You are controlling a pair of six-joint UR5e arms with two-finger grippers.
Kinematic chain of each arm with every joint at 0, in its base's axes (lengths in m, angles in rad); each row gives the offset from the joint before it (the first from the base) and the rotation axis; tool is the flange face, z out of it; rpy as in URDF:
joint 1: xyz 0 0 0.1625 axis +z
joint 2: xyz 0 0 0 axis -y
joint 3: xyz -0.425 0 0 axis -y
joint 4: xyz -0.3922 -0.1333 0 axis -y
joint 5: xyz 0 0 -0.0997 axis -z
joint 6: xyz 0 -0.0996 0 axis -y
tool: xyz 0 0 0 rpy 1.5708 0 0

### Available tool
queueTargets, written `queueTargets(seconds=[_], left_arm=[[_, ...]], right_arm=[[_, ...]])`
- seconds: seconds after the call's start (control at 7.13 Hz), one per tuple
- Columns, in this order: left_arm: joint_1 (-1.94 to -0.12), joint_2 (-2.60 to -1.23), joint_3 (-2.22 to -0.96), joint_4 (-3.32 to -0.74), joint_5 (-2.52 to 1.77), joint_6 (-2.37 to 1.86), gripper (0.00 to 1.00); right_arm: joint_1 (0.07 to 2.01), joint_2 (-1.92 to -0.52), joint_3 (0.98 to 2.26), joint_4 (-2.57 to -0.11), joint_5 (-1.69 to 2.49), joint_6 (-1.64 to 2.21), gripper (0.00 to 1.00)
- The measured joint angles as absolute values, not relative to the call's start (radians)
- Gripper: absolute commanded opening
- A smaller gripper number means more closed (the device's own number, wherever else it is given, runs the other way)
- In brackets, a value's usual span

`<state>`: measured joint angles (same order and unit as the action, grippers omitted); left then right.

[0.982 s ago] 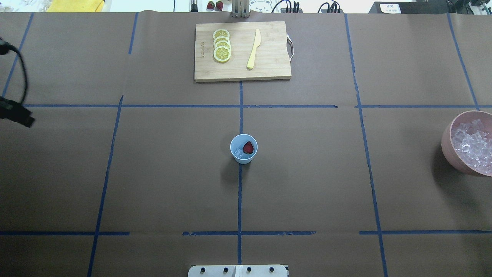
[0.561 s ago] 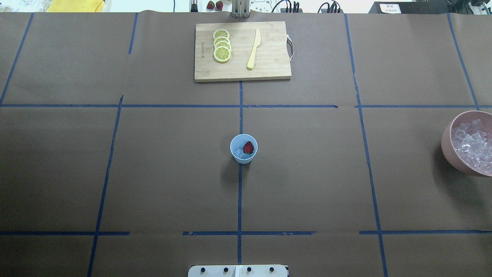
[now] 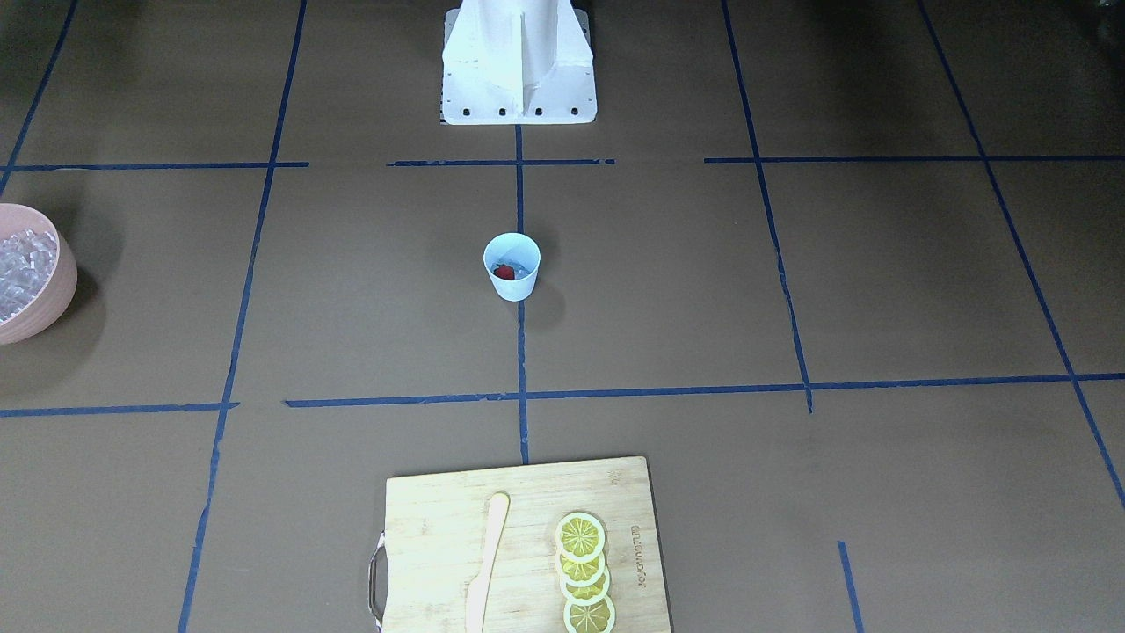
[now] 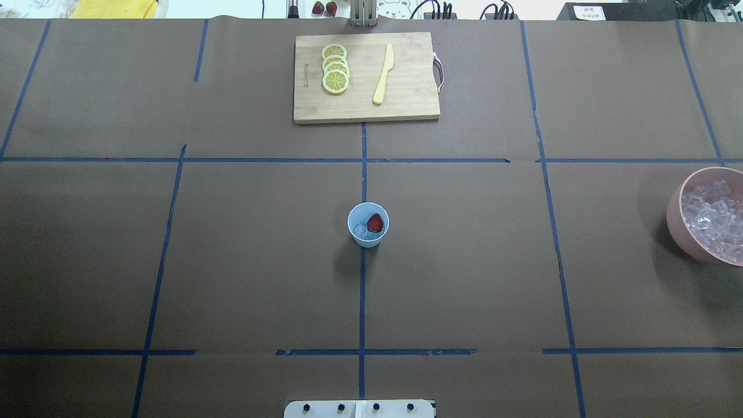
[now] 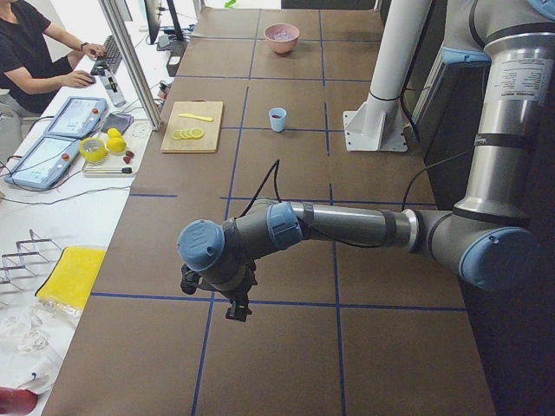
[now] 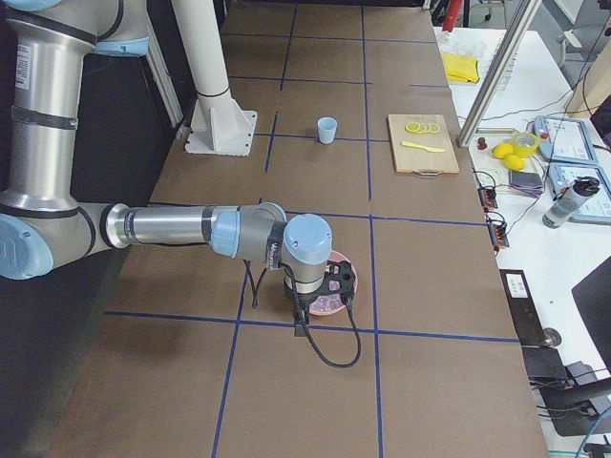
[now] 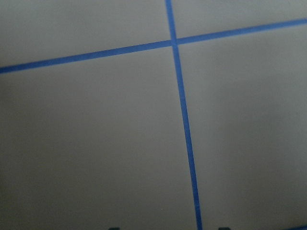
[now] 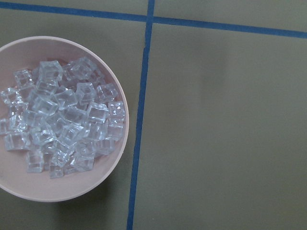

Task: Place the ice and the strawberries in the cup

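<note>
The pale blue cup [image 4: 368, 234] [image 3: 511, 286] stands upright at the table's middle on a blue tape line. Inside it lie a red strawberry [image 4: 375, 222] [image 3: 504, 272] and a clear ice cube [image 4: 360, 231]. More ice [image 8: 57, 122] [image 4: 713, 219] fills the pink bowl [image 8: 117, 158] [image 4: 673, 217] at the right edge. My right gripper [image 6: 304, 329] hangs over that bowl, and it is open. My left gripper [image 5: 234, 305] hovers above bare table far to the left, partly open. The left wrist view shows only tape lines.
A wooden cutting board [image 4: 406, 98] with lemon slices [image 4: 335, 68] and a yellow knife [image 4: 383, 74] lies at the far middle. Two more strawberries [image 4: 324, 7] sit beyond the far edge. The robot base [image 3: 518, 79] is at the near edge. A person [image 5: 35, 52] sits at a side desk.
The dark part of my left arm at the overhead view's left edge has moved out of that view. Cup, strawberry and bowl stay where they were.
</note>
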<state>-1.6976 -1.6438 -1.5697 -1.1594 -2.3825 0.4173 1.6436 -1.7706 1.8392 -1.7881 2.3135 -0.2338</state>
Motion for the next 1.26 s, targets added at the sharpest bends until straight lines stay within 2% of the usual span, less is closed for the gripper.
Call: queueTargets(seconds=[0.28,0.42,0.84,1.26], left_arm=[[-1.67,-1.588,-1.578,-1.325,-2.38,0.242,0.78],[-1.652,-1.559,-1.594,-1.389,-2.38,0.157,1.0],[-1.622,-1.504,-1.669,-1.427,-2.377,0.004,1.0],[-1.617,-1.468,-1.699,-1.438,-2.379,0.03,1.0]], right_arm=[[1.644,-1.77,1.825,-1.785,2.314,-0.233,1.0],[1.644,-1.767,1.824,-1.784,2.313,-0.231,1.0],[1.643,-1.764,1.825,-1.783,2.333,-0.224,1.0],[1.643,-1.764,1.816,-1.782,2.342,-0.22,1.0]])
